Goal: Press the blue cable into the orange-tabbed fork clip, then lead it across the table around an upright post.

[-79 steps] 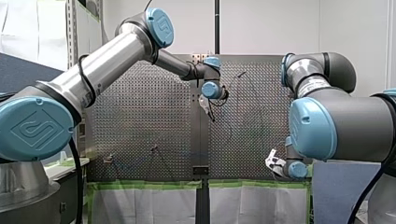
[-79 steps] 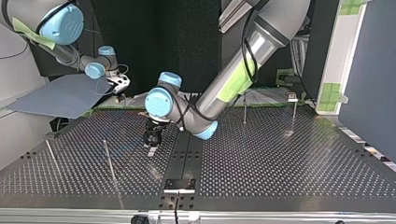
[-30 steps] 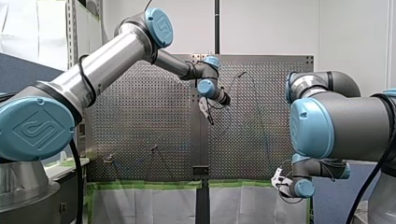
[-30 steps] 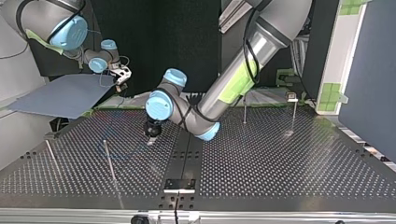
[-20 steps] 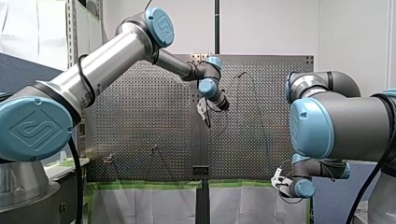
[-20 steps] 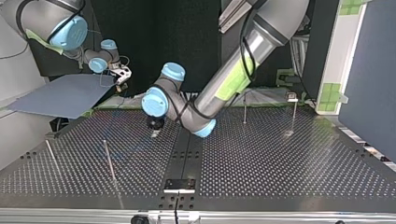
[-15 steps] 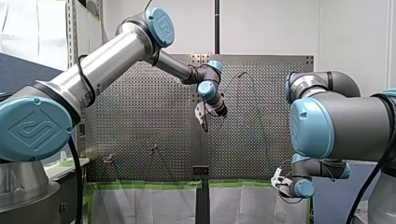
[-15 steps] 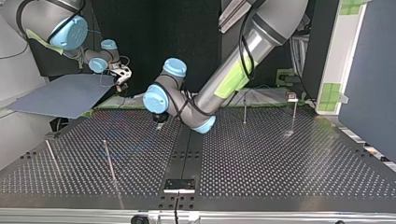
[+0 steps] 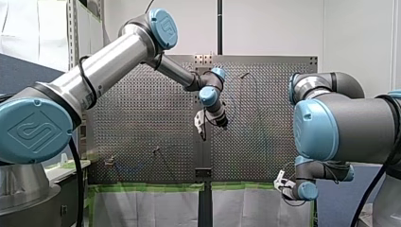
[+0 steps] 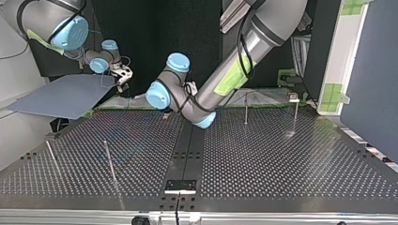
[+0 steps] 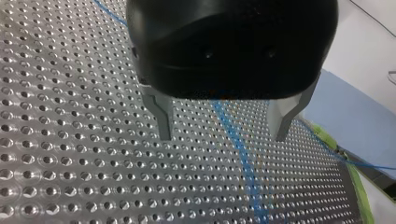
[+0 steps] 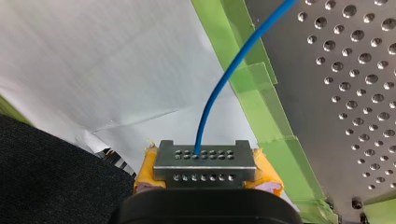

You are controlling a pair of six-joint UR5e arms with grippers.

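Note:
My left gripper (image 11: 224,129) is open, its two metal fingers (image 11: 161,119) wide apart just above the perforated table (image 11: 70,140). The blue cable (image 11: 243,154) lies on the plate beneath and between them, untouched. In the front view this gripper (image 9: 200,124) hangs near the table's middle. My right gripper (image 12: 204,165), with yellow pads, is shut on a grey metal block with holes, from which the blue cable (image 12: 219,88) rises ahead of it toward the table. It sits off the table's near edge (image 9: 283,181), at the top view's far left (image 10: 123,75). The fork clip (image 9: 109,161) stands at the front view's lower left.
Thin upright posts stand on the plate: two at the top view's left (image 10: 109,161) (image 10: 50,157) and two at its far right (image 10: 246,108) (image 10: 295,115). Green tape (image 12: 252,84) and white paper (image 12: 93,70) border the table edge under my right gripper. A grey-blue sheet (image 10: 61,96) lies beside it.
My left gripper has drawn back across the table toward the arms' side, lower in the front view, still open. My right gripper has stayed put over the last second, holding the block.

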